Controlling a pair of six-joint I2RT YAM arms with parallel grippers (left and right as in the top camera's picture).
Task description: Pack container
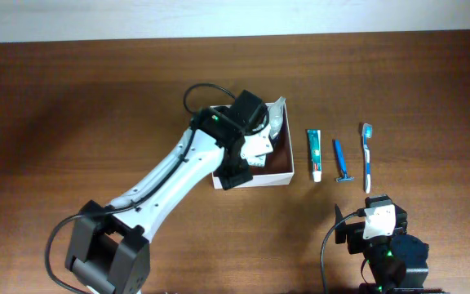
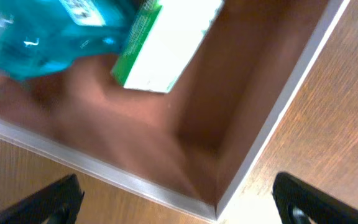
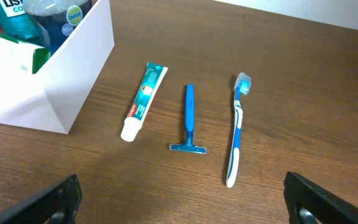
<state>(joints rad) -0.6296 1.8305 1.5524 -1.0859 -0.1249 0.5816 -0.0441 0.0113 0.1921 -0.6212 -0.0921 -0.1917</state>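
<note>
The container (image 1: pixel 277 177) is a white-walled box with a pinkish-brown inside at mid-table. It holds a teal mouthwash bottle (image 2: pixel 48 37) and a green-and-white carton (image 2: pixel 166 43). My left gripper (image 1: pixel 234 173) hangs over the container's front part, open and empty. In the left wrist view its fingers (image 2: pixel 179 202) straddle a corner of the container wall (image 2: pixel 272 118). To the container's right lie a toothpaste tube (image 1: pixel 315 153), a blue razor (image 1: pixel 341 161) and a blue-and-white toothbrush (image 1: pixel 367 155). My right gripper (image 1: pixel 375 217) is open and empty near the front edge, short of them.
In the right wrist view the container's white wall (image 3: pixel 82 68) stands at the left, then the toothpaste (image 3: pixel 143 99), razor (image 3: pixel 189 118) and toothbrush (image 3: pixel 236 134) lie side by side on the wooden table. The right gripper's fingers (image 3: pixel 182 199) frame bare wood.
</note>
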